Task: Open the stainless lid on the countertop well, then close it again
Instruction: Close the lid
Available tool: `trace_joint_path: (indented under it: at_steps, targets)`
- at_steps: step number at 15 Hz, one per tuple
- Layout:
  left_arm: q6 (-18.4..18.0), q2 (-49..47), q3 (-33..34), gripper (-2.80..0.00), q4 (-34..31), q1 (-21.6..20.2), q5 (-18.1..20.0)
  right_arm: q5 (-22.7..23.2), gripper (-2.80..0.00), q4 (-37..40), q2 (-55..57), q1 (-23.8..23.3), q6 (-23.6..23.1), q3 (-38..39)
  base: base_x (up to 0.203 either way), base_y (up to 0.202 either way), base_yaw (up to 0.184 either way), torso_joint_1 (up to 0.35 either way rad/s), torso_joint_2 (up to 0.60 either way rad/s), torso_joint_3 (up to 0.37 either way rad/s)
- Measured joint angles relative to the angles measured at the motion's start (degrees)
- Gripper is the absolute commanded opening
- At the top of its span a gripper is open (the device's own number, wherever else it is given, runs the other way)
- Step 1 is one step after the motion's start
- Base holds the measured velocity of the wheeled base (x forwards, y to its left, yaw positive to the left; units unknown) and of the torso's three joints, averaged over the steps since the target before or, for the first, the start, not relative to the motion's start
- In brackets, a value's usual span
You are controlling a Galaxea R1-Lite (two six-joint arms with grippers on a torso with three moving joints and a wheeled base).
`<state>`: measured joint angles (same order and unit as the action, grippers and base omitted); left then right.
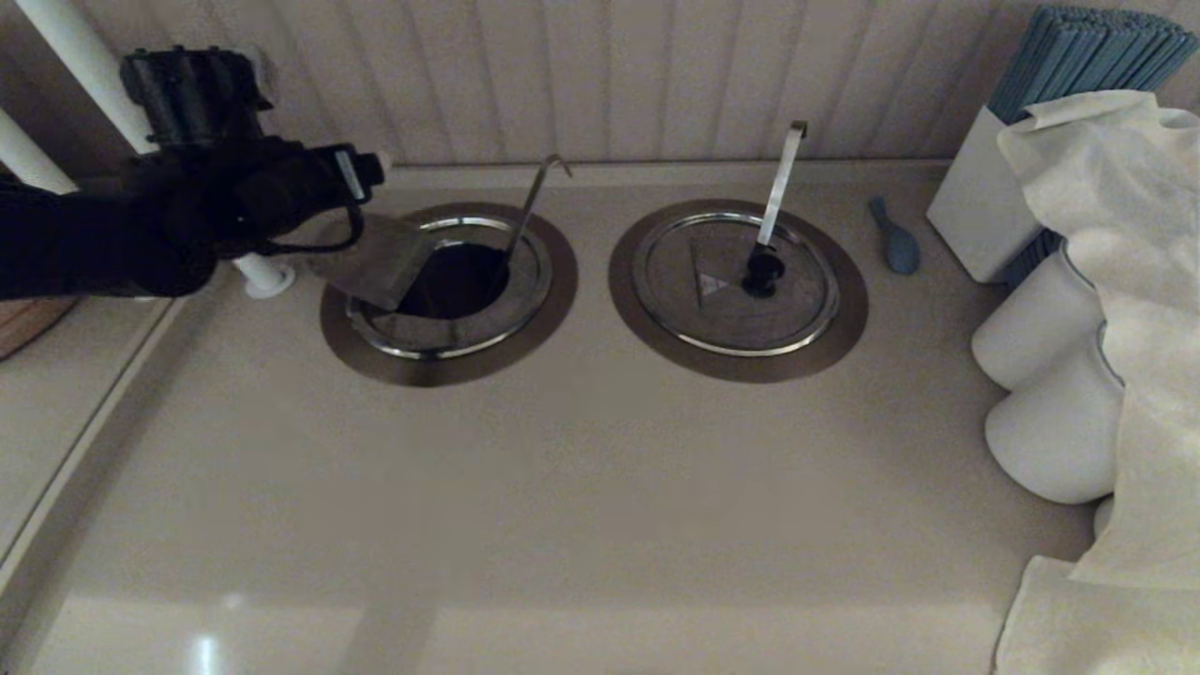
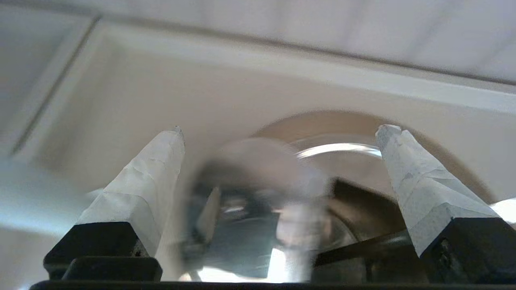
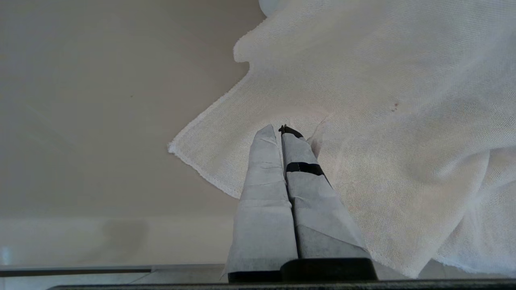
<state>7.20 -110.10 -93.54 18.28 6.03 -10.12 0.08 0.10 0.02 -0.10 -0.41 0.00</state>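
The countertop well (image 1: 455, 279) on the left shows as a dark hole inside a wide brushed-steel flange (image 1: 450, 366). A thin hooked rod (image 1: 534, 202) stands up out of it. The stainless lid's flap (image 1: 375, 262) is tilted up at the well's left side, and its near part (image 1: 431, 330) lies flat in the ring. The knob is hidden. My left gripper (image 1: 370, 173) hovers just above and left of the raised flap. In the left wrist view this gripper (image 2: 280, 129) is open, its fingers (image 2: 161, 169) far apart, with the blurred lid (image 2: 250, 225) between them. My right gripper (image 3: 282, 129) is shut over a white cloth (image 3: 383, 121).
The twin lid (image 1: 797, 300) with its flat strip handle (image 1: 780, 183) lies closed to the right. A blue scoop (image 1: 895, 239), a white box of blue sticks (image 1: 980, 206), white tubs (image 1: 1031, 337) and a draped cloth (image 1: 1125, 281) crowd the right side. A white post (image 1: 262, 274) stands left of the well.
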Motion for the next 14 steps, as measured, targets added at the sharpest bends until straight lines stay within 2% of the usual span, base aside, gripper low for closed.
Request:
trace_joint_path:
  at_steps: [1, 4, 5, 8, 11, 14]
  targets:
    - [1.23, 0.07, -0.41, 0.00, -0.96, -1.10, 1.37, 0.00, -2.80, -0.01, 0.00, 0.00, 0.00, 0.00, 0.000, 0.000, 0.000, 0.000, 0.00, 0.000]
    - [2.95, -0.49, -2.33, 0.00, -3.42, -1.99, 1.69, -0.05, -2.80, 0.00, -0.02, 0.02, 0.00, 0.00, 0.000, 0.000, 0.000, 0.000, 0.00, 0.000]
    - [3.76, -0.68, -3.61, 0.00, -6.26, -2.23, 1.68, 0.02, -2.80, 0.00, 0.00, 0.00, 0.00, 0.00, 0.000, 0.000, 0.000, 0.000, 0.00, 0.000]
    - [10.04, -2.54, -11.52, 0.00, -20.29, -2.62, 1.47, 0.00, -2.80, -0.02, 0.00, 0.00, 0.00, 0.00, 0.000, 0.000, 0.000, 0.000, 0.00, 0.000]
    - [14.26, -4.29, -17.49, 0.00, -31.97, -3.28, 1.28, -0.02, -2.80, 0.00, 0.00, 0.02, 0.00, 0.00, 0.000, 0.000, 0.000, 0.000, 0.00, 0.000]
    - [14.75, -4.72, -18.98, 0.00, -37.16, -3.36, 1.19, -0.01, -2.80, 0.00, 0.00, 0.00, 0.00, 0.00, 0.000, 0.000, 0.000, 0.000, 0.00, 0.000]
